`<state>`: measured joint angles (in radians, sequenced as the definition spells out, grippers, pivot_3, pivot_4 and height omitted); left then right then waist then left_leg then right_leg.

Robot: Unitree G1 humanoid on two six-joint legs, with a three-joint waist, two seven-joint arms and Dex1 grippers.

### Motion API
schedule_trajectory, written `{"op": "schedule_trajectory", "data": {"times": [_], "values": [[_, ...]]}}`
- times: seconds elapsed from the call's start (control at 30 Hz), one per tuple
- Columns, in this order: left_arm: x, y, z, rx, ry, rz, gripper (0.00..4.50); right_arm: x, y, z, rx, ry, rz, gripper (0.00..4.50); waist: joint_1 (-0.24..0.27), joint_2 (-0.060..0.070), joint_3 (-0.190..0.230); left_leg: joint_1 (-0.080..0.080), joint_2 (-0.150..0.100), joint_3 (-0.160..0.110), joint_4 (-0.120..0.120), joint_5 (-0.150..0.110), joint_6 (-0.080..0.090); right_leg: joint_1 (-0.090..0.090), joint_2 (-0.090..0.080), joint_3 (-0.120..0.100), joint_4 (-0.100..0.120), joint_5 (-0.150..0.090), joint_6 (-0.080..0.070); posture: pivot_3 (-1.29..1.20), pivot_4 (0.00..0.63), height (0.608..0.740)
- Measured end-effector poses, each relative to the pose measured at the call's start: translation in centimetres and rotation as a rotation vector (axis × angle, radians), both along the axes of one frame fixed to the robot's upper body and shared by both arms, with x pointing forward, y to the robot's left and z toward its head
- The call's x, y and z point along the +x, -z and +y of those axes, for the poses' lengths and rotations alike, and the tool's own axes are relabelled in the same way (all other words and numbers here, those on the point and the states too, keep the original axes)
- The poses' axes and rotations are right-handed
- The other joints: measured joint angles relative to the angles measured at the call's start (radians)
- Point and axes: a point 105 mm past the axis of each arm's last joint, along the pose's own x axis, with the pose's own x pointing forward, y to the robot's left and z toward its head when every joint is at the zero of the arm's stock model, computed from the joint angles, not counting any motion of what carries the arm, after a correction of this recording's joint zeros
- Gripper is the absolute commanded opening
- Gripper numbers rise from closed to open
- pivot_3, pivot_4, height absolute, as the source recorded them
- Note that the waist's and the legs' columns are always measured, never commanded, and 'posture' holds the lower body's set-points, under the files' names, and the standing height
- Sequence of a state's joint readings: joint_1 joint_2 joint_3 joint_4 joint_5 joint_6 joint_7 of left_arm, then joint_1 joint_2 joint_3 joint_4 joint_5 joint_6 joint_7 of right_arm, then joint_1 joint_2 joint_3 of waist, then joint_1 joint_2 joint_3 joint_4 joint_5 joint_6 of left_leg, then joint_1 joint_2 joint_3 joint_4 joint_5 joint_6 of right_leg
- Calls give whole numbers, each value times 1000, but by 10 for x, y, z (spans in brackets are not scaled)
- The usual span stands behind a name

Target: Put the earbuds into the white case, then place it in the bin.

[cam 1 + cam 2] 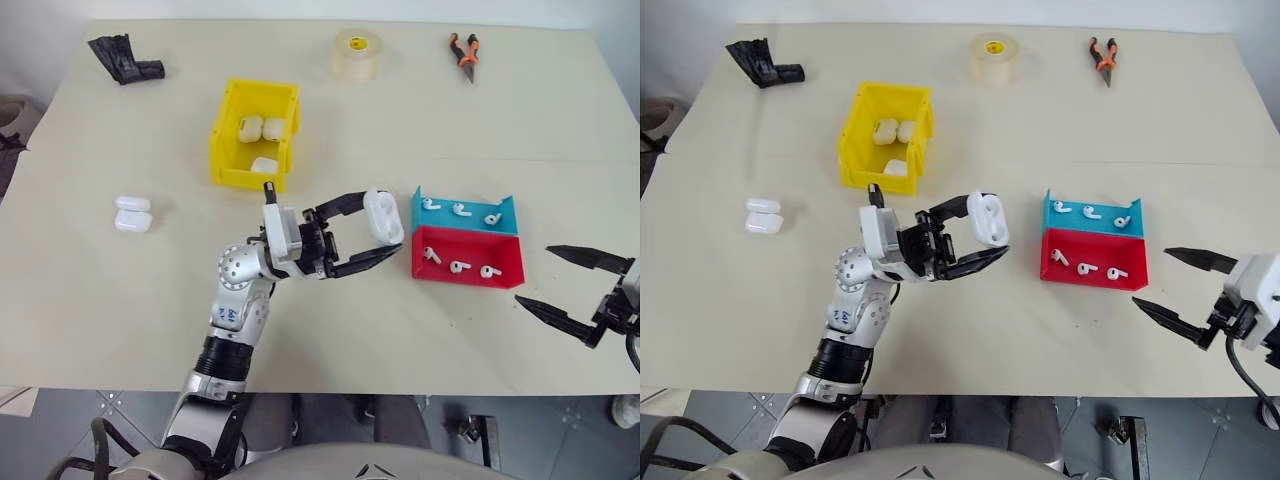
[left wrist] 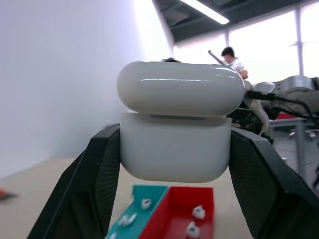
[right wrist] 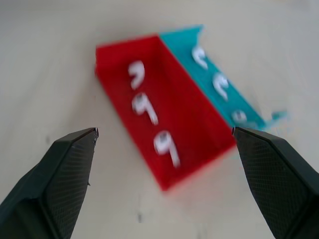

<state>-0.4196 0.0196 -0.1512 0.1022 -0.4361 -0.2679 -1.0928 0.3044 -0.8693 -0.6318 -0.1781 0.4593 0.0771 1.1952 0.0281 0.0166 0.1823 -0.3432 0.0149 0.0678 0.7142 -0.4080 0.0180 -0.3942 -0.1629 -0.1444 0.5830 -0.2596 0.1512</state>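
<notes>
No readable text is showing in any view.
A small blue handwritten marking is sitting on the silver forearm shell of the left arm [image 1: 229,316], but it is too small to read clearly. The tape roll [image 1: 357,54] is showing a yellow core with a dark spot, with no wording legible on it. The white case [image 2: 175,127] is facing the left wrist camera with plain, unmarked surfaces.
</notes>
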Motion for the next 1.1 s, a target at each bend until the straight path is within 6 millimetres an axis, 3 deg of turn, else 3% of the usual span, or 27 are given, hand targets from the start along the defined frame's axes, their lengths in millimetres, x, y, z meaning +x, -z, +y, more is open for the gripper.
{"op": "schedule_trajectory", "data": {"times": [0.13, 0.3, 0.5, 0.7, 0.83, 0.93, 1.03, 1.1], "values": [[-7, 3, -5, -19, 92, 27, 2810, 2, 2, -3, -98, 47, 71, 4500, -4, 0, 0, 0, 0, 0, 1, 0, 0, 0, 0, 1, 1, 0, 0, 0, 150, 740], [-7, 6, -3, -5, 128, 48, 2810, 24, -8, 30, -155, -51, 129, 4500, -3, 0, 0, 0, 0, -2, 2, 0, 0, 0, 0, 1, 1, 0, 0, 0, 150, 740], [-5, 8, 2, 14, 120, 49, 2810, 44, -1, 50, -331, -165, 235, 4500, 3, 0, 0, -6, 0, -7, 5, 0, 0, -1, 0, -4, -1, 0, 0, 0, 150, 740], [-6, 11, 1, 33, 125, 56, 2810, 71, 15, 45, -500, -211, 280, 4500, -4, 0, 0, -8, 0, -8, 6, 0, 0, -1, -1, -6, -1, 0, 0, 0, 150, 740], [-7, 12, 0, 41, 130, 61, 2810, 88, 14, 42, -563, -221, 278, 4500, -5, 0, 0, -9, 0, -9, 6, 0, 0, -2, -1, -7, -1, 0, 0, 0, 150, 740], [-7, 13, 1, 47, 125, 61, 2810, 91, 18, 42, -579, -241, 294, 3919, -2, 0, 0, -9, 0, -9, 6, 0, 0, -2, -1, -7, -1, 0, 0, 0, 150, 740], [-6, 13, 2, 53, 122, 65, 2810, 91, 22, 41, -583, -255, 319, 2951, -3, 0, 0, -9, 0, -9, 6, 0, 0, -2, -1, -8, -1, 0, 0, 0, 150, 740], [-6, 13, 3, 54, 119, 68, 2810, 89, 22, 42, -587, -266, 327, 2951, -4, 0, 0, -9, 0, -9, 6, 0, 0, -2, -1, -8, -1, 0, 0, 0, 150, 740]]}}
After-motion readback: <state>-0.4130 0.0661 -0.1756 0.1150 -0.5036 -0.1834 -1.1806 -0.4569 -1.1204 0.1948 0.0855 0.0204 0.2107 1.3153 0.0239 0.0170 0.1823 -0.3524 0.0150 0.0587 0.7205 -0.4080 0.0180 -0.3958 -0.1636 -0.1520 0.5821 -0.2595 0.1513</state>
